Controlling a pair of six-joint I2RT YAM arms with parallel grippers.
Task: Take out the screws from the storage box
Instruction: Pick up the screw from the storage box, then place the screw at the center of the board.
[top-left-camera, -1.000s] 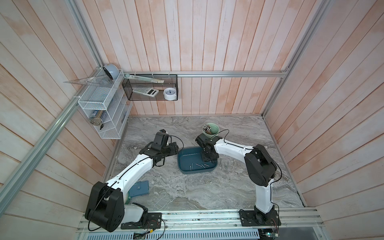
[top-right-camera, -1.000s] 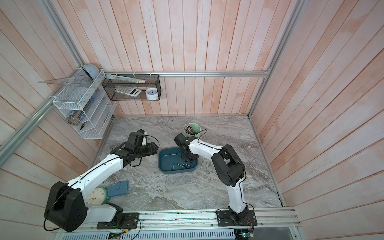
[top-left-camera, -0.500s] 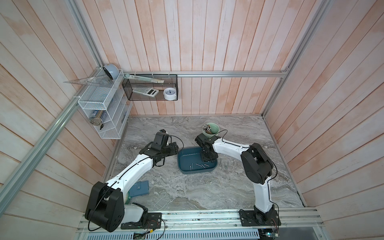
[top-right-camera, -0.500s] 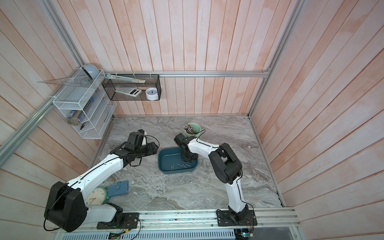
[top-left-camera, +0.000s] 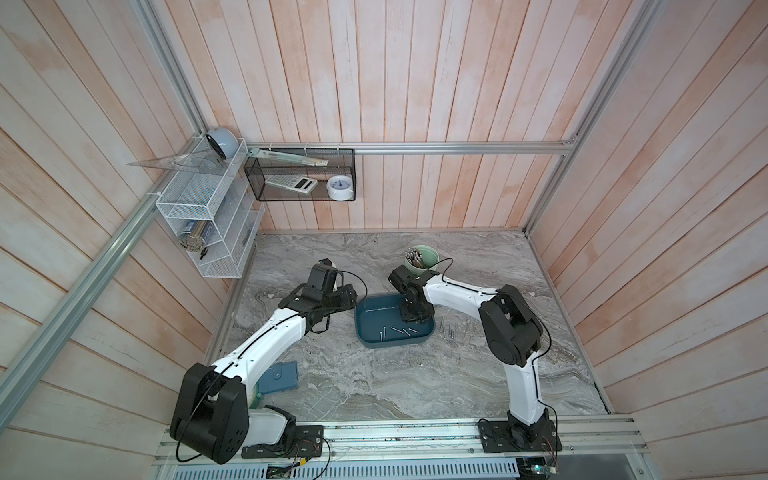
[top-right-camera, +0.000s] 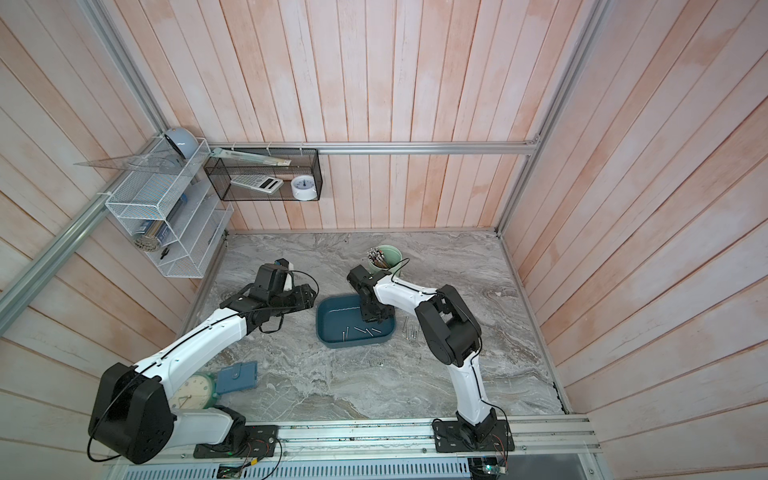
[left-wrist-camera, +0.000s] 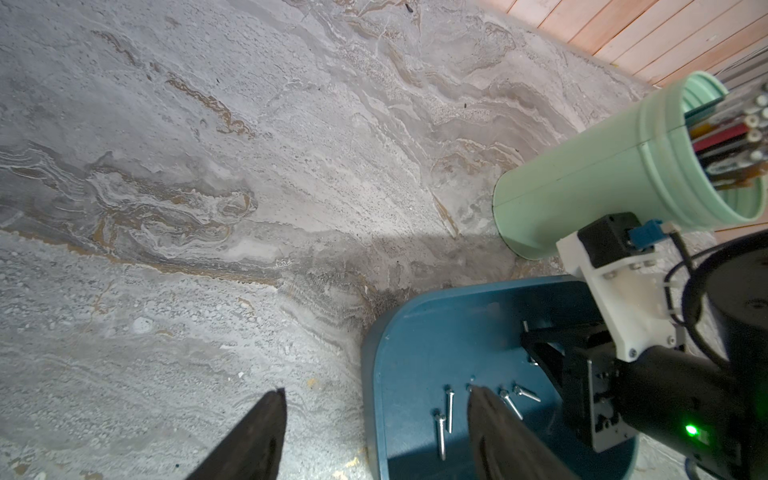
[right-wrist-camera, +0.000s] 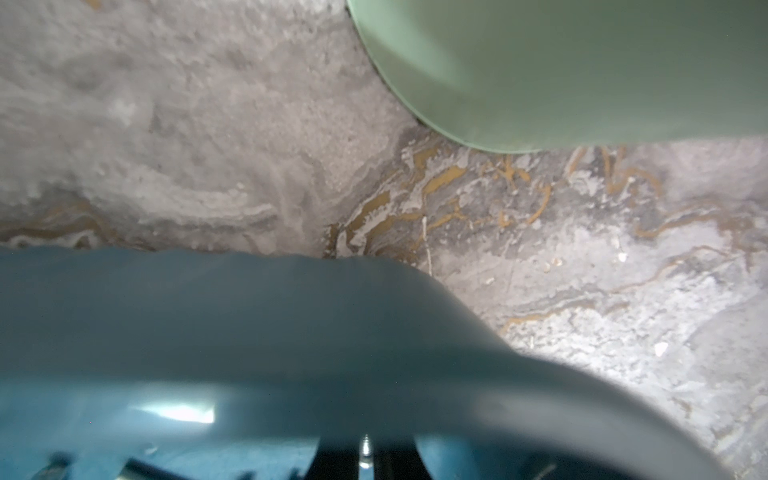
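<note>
- My left pincer (left-wrist-camera: 376, 390) hangs spread and empty over the desk (top-left-camera: 374, 374). The storage box (top-left-camera: 372, 320) is at its 3 o'clock.
- Loose screws (top-left-camera: 397, 330) lie flat in the box, mostly pointing 10-to-4.
- My right pincer (top-left-camera: 411, 318), at their 2 o'clock, is pressed together on one screw (right-wrist-camera: 365, 446).
- Other screws (top-left-camera: 448, 330) lie on the desk at its 3-to-4 o'clock, long axes 12-to-6.

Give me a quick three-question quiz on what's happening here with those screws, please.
1. True or false: all the screws lie inside the storage box.
2. Fill in: the left gripper's jaws stand ___.
3. Which gripper reaches into the box? A) left gripper B) right gripper
Key: 1 false, several lie on the table beside it; 2 open; 3 B, closed on a screw.
</note>
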